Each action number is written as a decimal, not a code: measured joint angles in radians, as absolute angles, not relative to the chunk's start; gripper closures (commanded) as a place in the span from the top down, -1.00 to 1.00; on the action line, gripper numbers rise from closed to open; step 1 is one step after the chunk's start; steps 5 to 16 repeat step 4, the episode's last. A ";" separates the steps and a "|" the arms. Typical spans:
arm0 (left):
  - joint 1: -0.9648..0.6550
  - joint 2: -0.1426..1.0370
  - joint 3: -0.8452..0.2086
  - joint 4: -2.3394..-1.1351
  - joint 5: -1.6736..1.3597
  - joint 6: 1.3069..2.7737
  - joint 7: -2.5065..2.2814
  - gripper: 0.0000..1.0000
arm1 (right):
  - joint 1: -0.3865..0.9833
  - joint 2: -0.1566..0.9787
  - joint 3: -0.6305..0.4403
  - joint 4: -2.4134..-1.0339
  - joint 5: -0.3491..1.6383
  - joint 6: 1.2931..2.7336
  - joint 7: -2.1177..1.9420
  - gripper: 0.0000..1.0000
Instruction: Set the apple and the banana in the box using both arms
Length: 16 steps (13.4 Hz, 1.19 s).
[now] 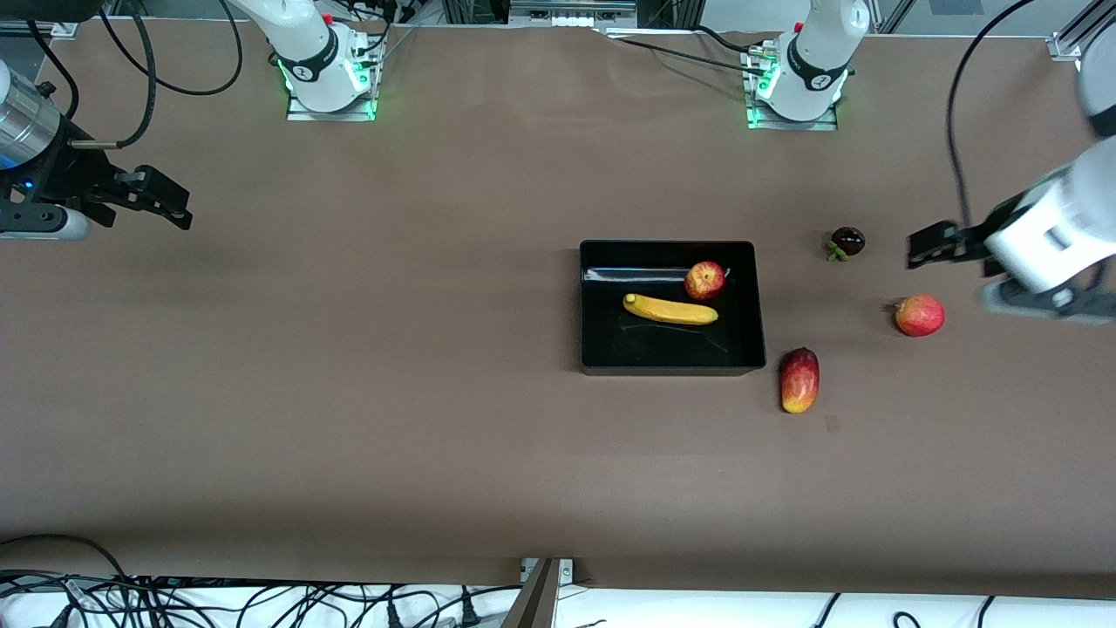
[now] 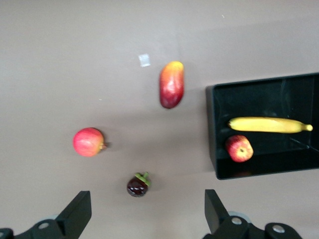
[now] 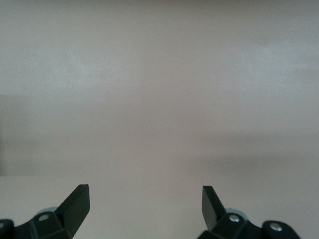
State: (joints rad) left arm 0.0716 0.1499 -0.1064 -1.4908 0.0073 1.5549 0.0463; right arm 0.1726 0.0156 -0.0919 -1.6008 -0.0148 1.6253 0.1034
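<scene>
The black box (image 1: pixel 663 349) sits on the brown table, toward the left arm's end. The apple (image 1: pixel 704 280) and the banana (image 1: pixel 670 310) both lie inside it, the banana nearer to the front camera. The left wrist view also shows the box (image 2: pixel 259 94), the apple (image 2: pixel 239 148) and the banana (image 2: pixel 269 124). My left gripper (image 1: pixel 915 248) is open and empty over bare table beside a dark fruit; its own view shows it too (image 2: pixel 146 209). My right gripper (image 1: pixel 179 205) is open and empty over bare table at the right arm's end (image 3: pixel 144 191).
A dark purple fruit with a green cap (image 1: pixel 847 242) lies beside the box toward the left arm's end. A pink-red round fruit (image 1: pixel 920 315) and an oblong red-and-yellow fruit (image 1: pixel 799 380) lie nearer to the front camera. Cables run along the table's edges.
</scene>
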 measured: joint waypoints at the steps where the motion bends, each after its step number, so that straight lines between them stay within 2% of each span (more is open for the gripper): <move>1: 0.070 0.092 -0.087 -1.566 -0.001 1.585 0.062 1.00 | 0.173 0.016 -0.092 -1.601 -0.015 1.625 0.103 1.00; 4: 0.043 0.016 -0.072 -1.660 -0.001 1.590 0.065 1.00 | 0.173 0.016 -0.092 -1.601 -0.015 1.625 0.103 1.00; 16: 0.043 0.016 -0.072 -1.660 -0.001 1.590 0.065 1.00 | 0.173 0.016 -0.092 -1.601 -0.015 1.625 0.103 1.00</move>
